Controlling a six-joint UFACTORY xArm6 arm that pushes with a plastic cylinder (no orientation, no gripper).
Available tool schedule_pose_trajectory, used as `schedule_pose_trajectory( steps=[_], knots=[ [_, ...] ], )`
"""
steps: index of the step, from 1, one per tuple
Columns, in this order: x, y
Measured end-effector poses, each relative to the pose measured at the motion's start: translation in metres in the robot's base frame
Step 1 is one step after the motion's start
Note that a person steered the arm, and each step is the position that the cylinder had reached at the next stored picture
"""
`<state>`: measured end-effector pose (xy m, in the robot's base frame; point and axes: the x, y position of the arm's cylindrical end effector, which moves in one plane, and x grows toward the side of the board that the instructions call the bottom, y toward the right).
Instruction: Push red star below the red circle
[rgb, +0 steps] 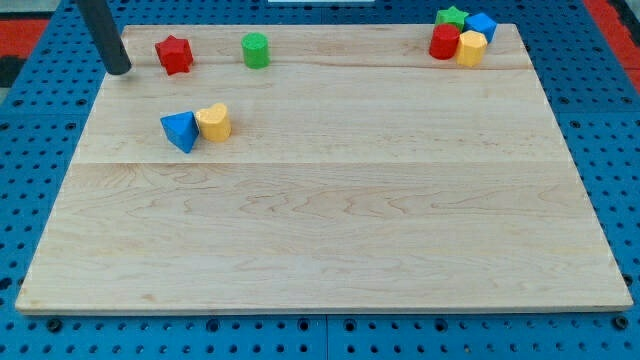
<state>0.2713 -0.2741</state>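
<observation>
Camera view: my tip, a bare rod tool holding nothing, sits at nine o'clock of the red star-shaped block. Pushing toward the far red circular block risks striking the green cylinder block on the wooden table.

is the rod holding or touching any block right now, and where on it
Nothing is held. My tip rests on the board at the view's left of the red star, apart from it with a gap between them.

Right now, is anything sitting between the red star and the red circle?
Yes. In the camera view, the green cylinder sits on that stretch, close to the red star. From there to the red circle, only bare board shows.
</observation>
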Motion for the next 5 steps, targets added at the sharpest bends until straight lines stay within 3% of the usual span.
schedule_pose_trajectory(
  steps=[1, 2, 3, 5],
  knots=[
    [-0.027, 0.01],
    [-0.029, 0.071],
    [-0.01, 0.113],
    [0.049, 0.132]
  ],
)
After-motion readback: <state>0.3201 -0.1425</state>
